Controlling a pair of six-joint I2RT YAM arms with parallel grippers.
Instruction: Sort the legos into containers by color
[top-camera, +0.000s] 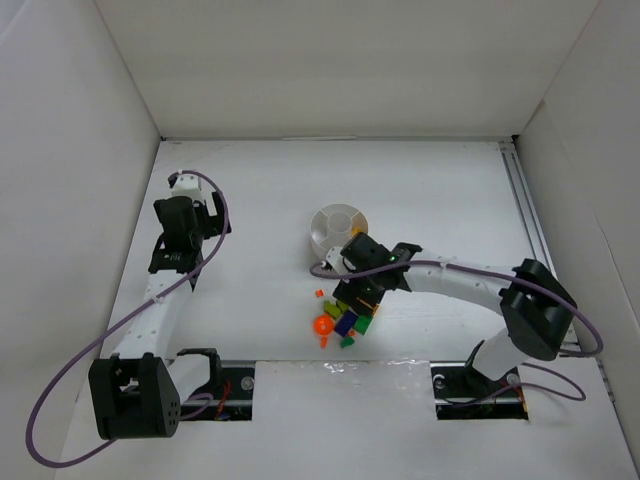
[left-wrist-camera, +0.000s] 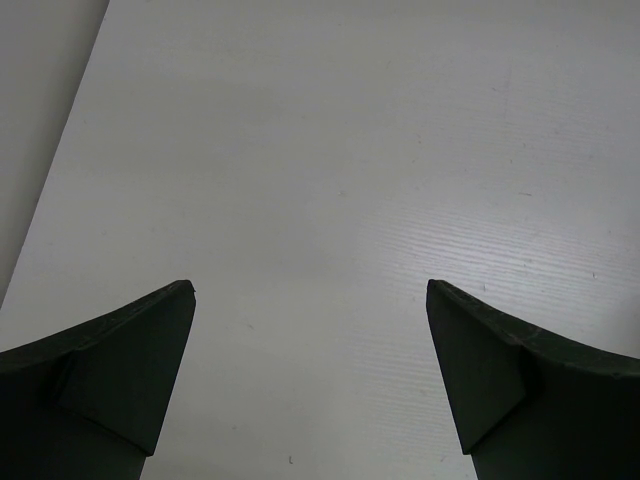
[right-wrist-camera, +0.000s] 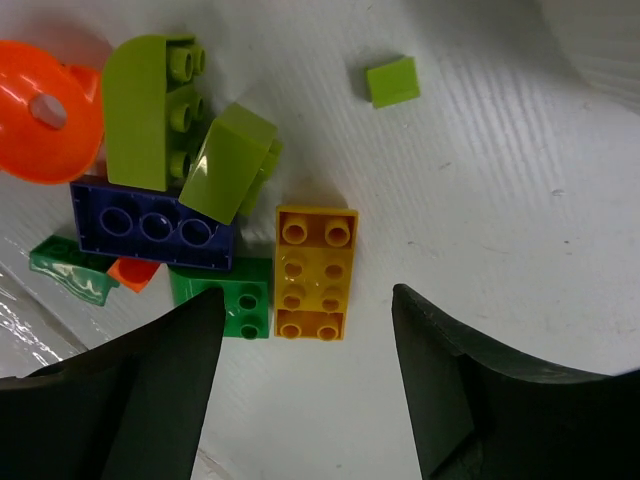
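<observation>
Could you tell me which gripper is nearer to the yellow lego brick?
Right. The right gripper hovers open over the yellow lego brick; the left gripper is far off across the table.

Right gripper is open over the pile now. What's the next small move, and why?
Probably lower the right gripper straight down over the yellow brick and close. In the wrist view the jaws are open with that brick lying flat, studs up, between them. One long side is clear, but a green brick lies close along the other, so descend carefully.
</observation>
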